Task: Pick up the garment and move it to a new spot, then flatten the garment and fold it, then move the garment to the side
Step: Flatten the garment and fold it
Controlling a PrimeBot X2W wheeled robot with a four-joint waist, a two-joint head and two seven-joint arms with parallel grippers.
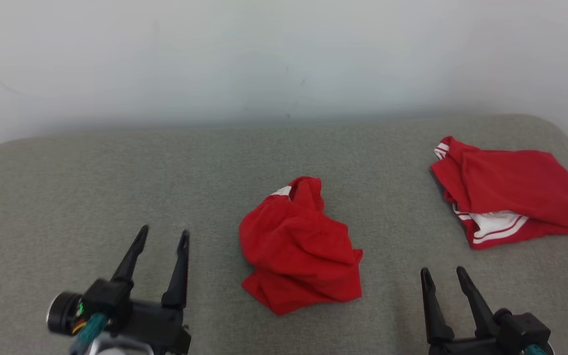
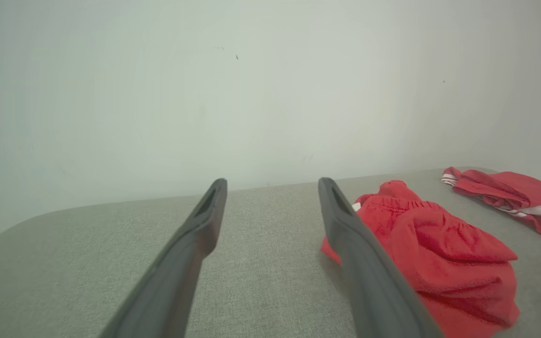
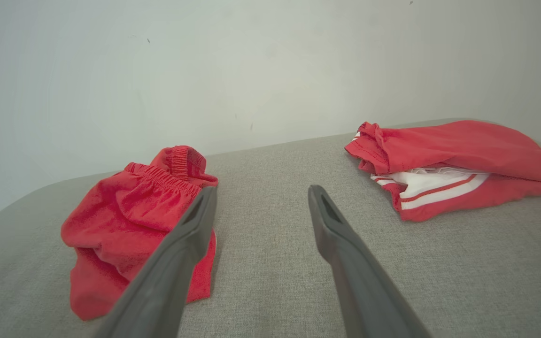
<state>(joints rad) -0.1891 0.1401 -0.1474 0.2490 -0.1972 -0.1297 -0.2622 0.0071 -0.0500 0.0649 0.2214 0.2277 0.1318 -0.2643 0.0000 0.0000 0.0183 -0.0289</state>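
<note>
A crumpled red garment (image 1: 299,246) with a bit of white trim lies bunched in the middle of the grey surface (image 1: 116,172). The left wrist view has this heap (image 2: 435,249) just right of my fingers, and the right wrist view has it (image 3: 125,220) to the left. My left gripper (image 1: 163,235) hovers open at the lower left, well left of the heap, nothing between its fingers. Open too, my right gripper (image 1: 443,275) sits at the lower right, to the right of the heap and apart from it.
A second red garment (image 1: 506,192) with white stripes lies loosely folded at the far right, near the surface's rounded edge; it is also seen as a red pile (image 3: 449,164) in the right wrist view. A pale wall (image 1: 284,59) rises behind the surface.
</note>
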